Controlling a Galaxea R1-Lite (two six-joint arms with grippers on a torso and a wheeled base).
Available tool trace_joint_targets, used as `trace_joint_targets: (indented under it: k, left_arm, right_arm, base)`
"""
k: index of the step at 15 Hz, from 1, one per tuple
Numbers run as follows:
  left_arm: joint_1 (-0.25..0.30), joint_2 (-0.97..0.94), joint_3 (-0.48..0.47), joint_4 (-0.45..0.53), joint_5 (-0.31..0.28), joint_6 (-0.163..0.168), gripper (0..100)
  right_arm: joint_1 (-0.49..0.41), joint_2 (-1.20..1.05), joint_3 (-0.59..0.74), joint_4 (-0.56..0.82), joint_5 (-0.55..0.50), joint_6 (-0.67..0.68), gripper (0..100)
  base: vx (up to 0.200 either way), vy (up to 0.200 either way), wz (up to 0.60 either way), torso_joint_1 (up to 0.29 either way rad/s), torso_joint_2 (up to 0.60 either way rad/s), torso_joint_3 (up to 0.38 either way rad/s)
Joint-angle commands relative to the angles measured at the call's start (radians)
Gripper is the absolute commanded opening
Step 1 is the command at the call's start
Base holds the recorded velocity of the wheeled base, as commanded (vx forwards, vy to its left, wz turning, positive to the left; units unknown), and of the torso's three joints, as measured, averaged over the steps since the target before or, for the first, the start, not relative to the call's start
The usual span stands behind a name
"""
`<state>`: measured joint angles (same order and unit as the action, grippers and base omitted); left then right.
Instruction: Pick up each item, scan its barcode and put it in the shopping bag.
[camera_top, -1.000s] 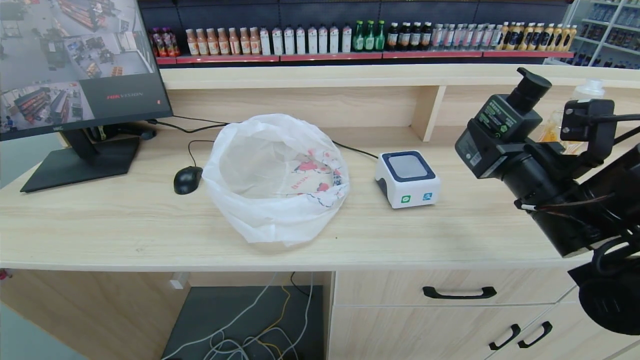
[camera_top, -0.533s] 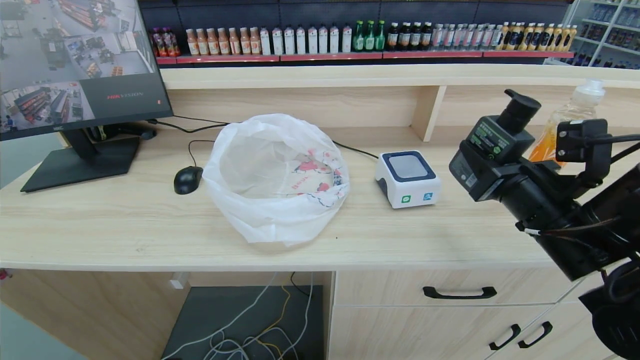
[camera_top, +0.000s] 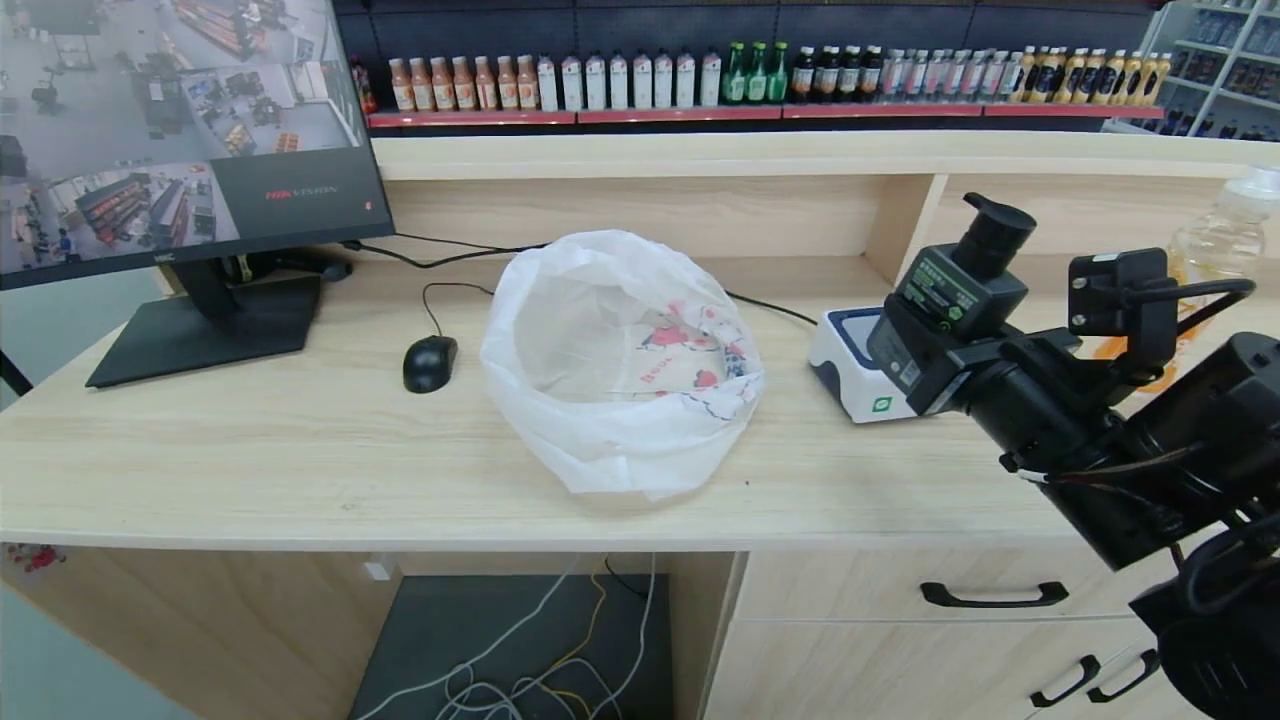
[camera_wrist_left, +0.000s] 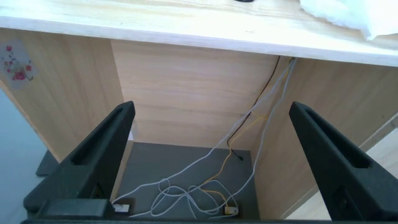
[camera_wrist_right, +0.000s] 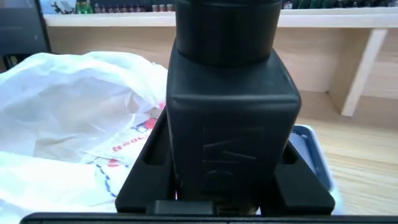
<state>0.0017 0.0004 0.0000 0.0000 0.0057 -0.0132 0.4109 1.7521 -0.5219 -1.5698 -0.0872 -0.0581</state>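
Note:
My right gripper is shut on a black square bottle with a round dark cap, held tilted above the counter's right side. The bottle overlaps the white barcode scanner, which sits just behind and below it. In the right wrist view the black bottle stands between my right gripper fingers, with the scanner beyond it. The white plastic shopping bag lies open at the counter's middle, left of the scanner. My left gripper hangs open and empty below the counter's front edge.
An orange drink bottle stands at the far right behind my right arm. A monitor and black mouse occupy the counter's left. Cables lie under the wooden counter. Drawers sit below right.
The camera has turned, shifting the whole scene rightward. My right gripper has carried the black bottle down and left, from beside the scanner to over its right part.

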Motion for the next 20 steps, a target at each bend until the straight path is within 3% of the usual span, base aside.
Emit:
trace_joint_targets:
  k: [1,8,11,14,15,18,20]
  left_arm:
    - [0.0,0.0,0.0,0.0,0.0,-0.001,100]
    - [0.0,0.0,0.0,0.0,0.0,0.001,100]
    - [0.0,0.0,0.0,0.0,0.0,0.007,100]
    - [0.0,0.0,0.0,0.0,0.0,0.009,100]
    - [0.0,0.0,0.0,0.0,0.0,0.009,100]
    - [0.0,0.0,0.0,0.0,0.0,0.009,100]
    - [0.0,0.0,0.0,0.0,0.0,0.01,100]
  right_arm:
    - [0.006,0.023,-0.015,-0.001,0.0,-0.002,0]
    - [0.009,0.003,-0.058,-0.001,-0.008,-0.009,0]
    - [0.019,0.001,-0.067,-0.001,-0.012,-0.017,0]
    - [0.086,0.0,-0.086,-0.001,-0.035,-0.077,0]
    - [0.12,0.004,-0.096,-0.001,-0.088,-0.091,0]
    - [0.258,0.041,-0.11,-0.001,-0.121,-0.06,0]
    - [0.259,0.083,-0.164,-0.001,-0.137,-0.071,0]
  base:
    - [0.0,0.2,0.0,0.007,0.0,-0.002]
    - [0.0,0.2,0.0,0.004,0.0,0.0]
    - [0.0,0.0,0.0,0.0,0.0,0.0]
    - [0.0,0.0,0.0,0.0,0.0,0.0]
    - [0.0,0.0,0.0,0.0,0.0,0.0]
    - [0.0,0.0,0.0,0.0,0.0,0.0]
    - [0.0,0.0,0.0,0.0,0.0,0.0]
